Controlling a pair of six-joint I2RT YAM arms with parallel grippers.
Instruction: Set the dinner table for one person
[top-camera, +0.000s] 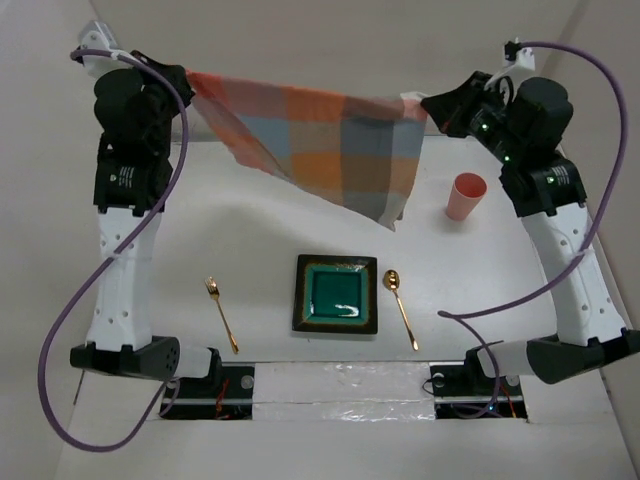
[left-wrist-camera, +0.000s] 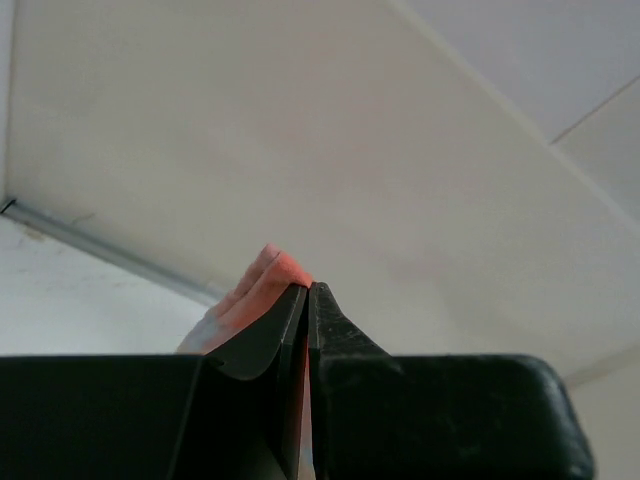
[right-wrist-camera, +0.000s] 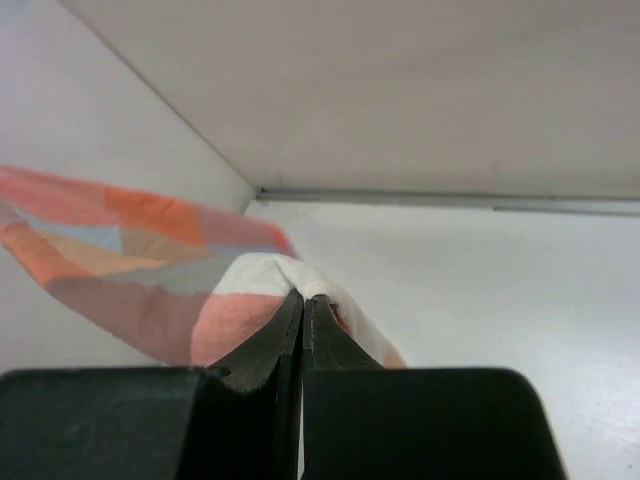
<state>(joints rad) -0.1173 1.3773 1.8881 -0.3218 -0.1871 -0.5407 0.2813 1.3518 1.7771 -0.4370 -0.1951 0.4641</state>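
Note:
An orange-and-blue checked cloth (top-camera: 320, 145) hangs stretched in the air between both grippers at the far side of the white dinner table (top-camera: 260, 215). My left gripper (top-camera: 185, 78) is shut on its left corner (left-wrist-camera: 262, 282). My right gripper (top-camera: 428, 105) is shut on its right corner (right-wrist-camera: 255, 280). The cloth's lower point droops toward the table. Below it, near the front, a green square plate (top-camera: 336, 294) lies with a gold fork (top-camera: 221, 312) to its left and a gold spoon (top-camera: 400, 305) to its right. A pink cup (top-camera: 466, 196) stands upright at the right.
The arm bases (top-camera: 200, 365) sit at the table's near edge. A wall corner (right-wrist-camera: 255, 192) rises behind the table's far edge.

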